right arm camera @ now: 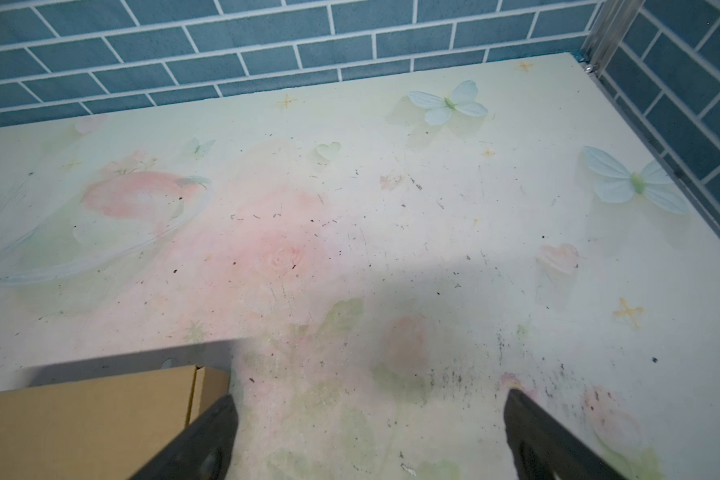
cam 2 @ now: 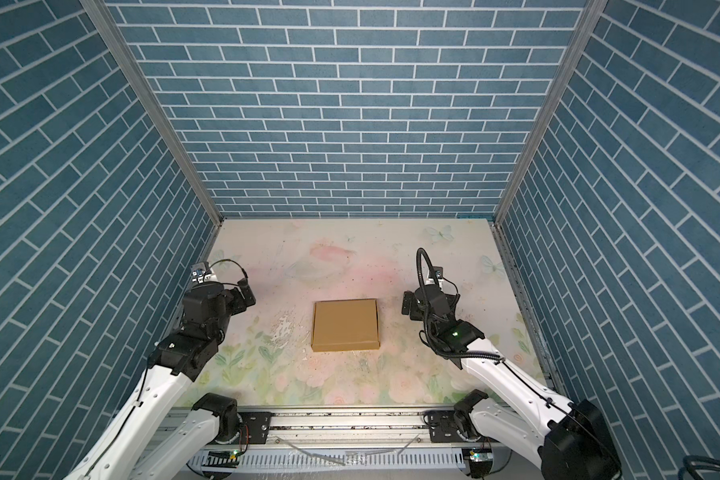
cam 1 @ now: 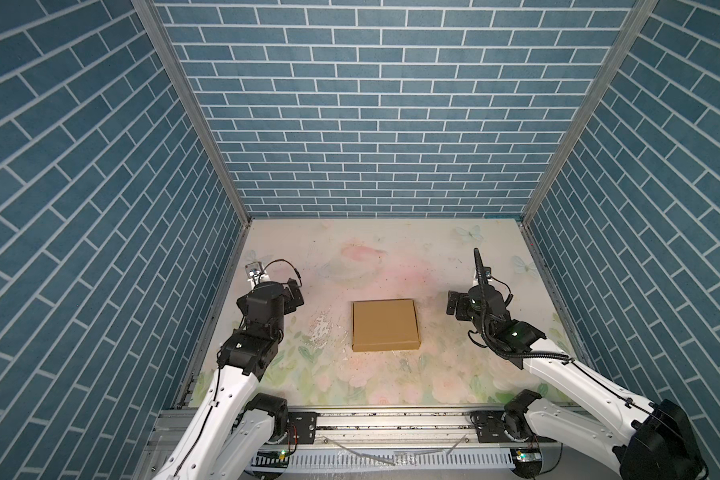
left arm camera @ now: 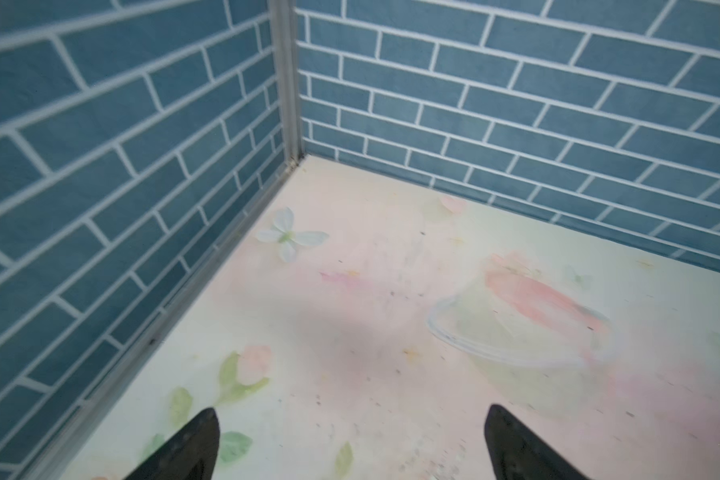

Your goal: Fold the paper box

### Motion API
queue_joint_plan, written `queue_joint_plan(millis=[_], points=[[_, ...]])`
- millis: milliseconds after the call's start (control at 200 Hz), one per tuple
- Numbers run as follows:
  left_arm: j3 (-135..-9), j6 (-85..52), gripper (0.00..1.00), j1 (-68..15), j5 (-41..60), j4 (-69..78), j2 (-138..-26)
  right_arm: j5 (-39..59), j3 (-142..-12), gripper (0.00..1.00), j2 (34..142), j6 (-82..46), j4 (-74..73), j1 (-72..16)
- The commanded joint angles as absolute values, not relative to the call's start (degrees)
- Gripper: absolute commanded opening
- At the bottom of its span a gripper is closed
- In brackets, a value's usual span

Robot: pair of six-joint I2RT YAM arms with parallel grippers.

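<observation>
The paper box (cam 1: pixel 385 325) (cam 2: pixel 345 325) is plain brown cardboard. It lies closed and flat as a shallow square box in the middle of the floral table, in both top views. My left gripper (cam 1: pixel 292 294) (cam 2: pixel 244 296) hangs open to the left of it, well apart. In the left wrist view the left gripper (left arm camera: pixel 352 411) has only bare table between its fingers. My right gripper (cam 1: pixel 454 306) (cam 2: pixel 408 306) stands open to the right of the box, not touching it. In the right wrist view the right gripper (right arm camera: pixel 368 397) is empty, and a corner of the box (right arm camera: pixel 80 424) lies beside one finger (right arm camera: pixel 208 436).
Blue brick-patterned walls (cam 1: pixel 375 124) close the table on the back and both sides. A metal rail (cam 1: pixel 391 424) carrying both arm bases runs along the front edge. The table mat (cam 1: pixel 391 257) has a faded flower and butterfly print with scuffs.
</observation>
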State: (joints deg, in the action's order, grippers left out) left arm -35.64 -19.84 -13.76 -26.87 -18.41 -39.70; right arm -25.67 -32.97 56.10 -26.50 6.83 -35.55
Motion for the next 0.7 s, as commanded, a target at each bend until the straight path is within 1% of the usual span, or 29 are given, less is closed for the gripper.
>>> queue_joint_plan(millis=[0, 135, 240, 330, 420, 450, 555, 695], points=[[-29.88, -15.79, 1.00, -13.45, -38.50, -11.92, -35.09, -31.86, -30.49, 0.99, 52.74, -25.44, 3.87, -35.38], [-20.74, -15.61, 1.00, -13.45, -45.14, -3.05, -29.99, -36.52, -27.49, 0.99, 48.66, -25.49, 4.16, -35.36], [-13.53, -12.74, 1.00, -13.45, -45.78, 8.72, -28.59, -39.96, -26.22, 0.99, 45.20, -24.50, 5.56, -35.34], [-8.96, -10.40, 1.00, -13.36, -46.16, 18.23, -30.68, -42.81, -25.02, 0.99, 42.58, -22.37, 5.60, -35.33], [-6.87, -7.56, 1.00, -12.94, -45.90, 26.98, -35.96, -45.67, -23.64, 0.99, 40.89, -20.56, 4.77, -35.34], [-6.64, -6.48, 1.00, -12.71, -45.30, 29.80, -39.41, -46.31, -23.03, 0.99, 40.42, -19.67, 4.07, -35.29], [-6.33, -2.99, 0.99, -11.34, -39.86, 40.64, -49.74, -48.95, -20.64, 0.99, 39.65, -16.67, 0.89, -35.33], [-8.15, -2.14, 1.00, -9.20, -32.44, 51.89, -63.93, -50.49, -18.34, 0.99, 40.51, -10.93, -6.35, -34.93]])
